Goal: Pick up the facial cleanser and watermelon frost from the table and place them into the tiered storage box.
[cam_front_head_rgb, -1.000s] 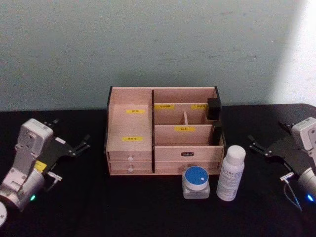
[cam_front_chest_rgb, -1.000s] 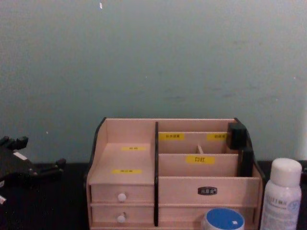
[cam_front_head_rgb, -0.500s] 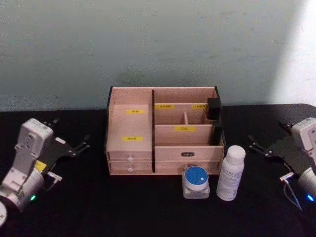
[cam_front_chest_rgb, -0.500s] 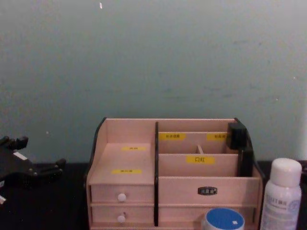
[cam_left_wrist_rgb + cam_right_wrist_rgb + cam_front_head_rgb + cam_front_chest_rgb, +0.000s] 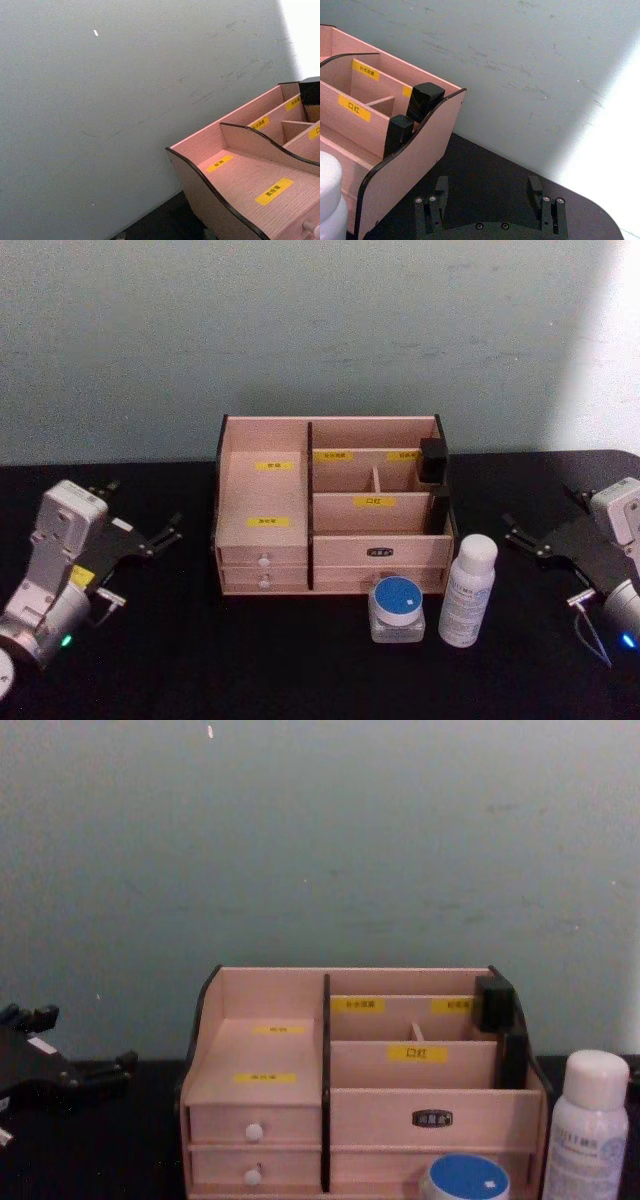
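Facial cleanser, watermelon frost unmoved; L gripper, R gripper idle.

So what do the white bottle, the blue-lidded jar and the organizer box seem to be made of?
The facial cleanser looks plastic: opaque white, matte. The watermelon frost: clear body, glass or plastic, can't tell; blue lid probably plastic. The tiered storage box: light wood, grain visible, dark edges.

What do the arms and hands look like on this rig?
The left arm and right arm are boxy light-grey housings, each ending in a flat black two-finger hand. By the left hand: a yellow sticker, a green light. By the right hand: a blue light, a thin looping cable.
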`<action>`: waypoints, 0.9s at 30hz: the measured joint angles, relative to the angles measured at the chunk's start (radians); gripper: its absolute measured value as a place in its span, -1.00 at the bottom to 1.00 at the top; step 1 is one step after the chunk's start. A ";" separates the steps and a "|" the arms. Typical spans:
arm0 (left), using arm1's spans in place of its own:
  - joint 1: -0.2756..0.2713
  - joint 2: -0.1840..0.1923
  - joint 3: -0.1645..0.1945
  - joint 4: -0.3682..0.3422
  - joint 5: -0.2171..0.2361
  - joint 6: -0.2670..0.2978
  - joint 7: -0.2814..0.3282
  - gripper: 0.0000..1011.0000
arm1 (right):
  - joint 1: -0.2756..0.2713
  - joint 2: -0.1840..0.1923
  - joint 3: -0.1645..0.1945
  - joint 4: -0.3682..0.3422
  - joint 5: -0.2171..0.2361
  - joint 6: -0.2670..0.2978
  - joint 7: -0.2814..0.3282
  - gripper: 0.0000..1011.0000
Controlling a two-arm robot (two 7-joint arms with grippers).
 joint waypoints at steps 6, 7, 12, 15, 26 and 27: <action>0.000 0.000 0.000 0.000 0.000 0.000 0.000 0.98 | 0.000 0.000 0.000 0.000 0.000 0.000 0.000 0.98; 0.000 0.000 0.000 0.000 0.000 0.000 0.000 0.98 | 0.000 0.000 0.000 0.000 0.000 0.000 0.000 0.98; 0.000 0.000 0.000 0.000 0.000 0.000 0.000 0.98 | 0.000 0.000 0.000 0.000 0.000 0.000 0.000 0.98; 0.000 0.000 0.000 0.000 0.000 0.000 0.000 0.98 | 0.000 0.000 0.000 0.000 0.000 0.000 0.000 0.98; 0.000 0.000 0.000 0.000 0.000 0.000 0.000 0.98 | 0.000 0.000 0.000 0.000 0.000 0.000 0.000 0.98; 0.000 0.000 0.000 0.000 0.000 0.000 0.000 0.98 | 0.000 0.000 0.000 0.000 0.000 0.000 0.000 0.98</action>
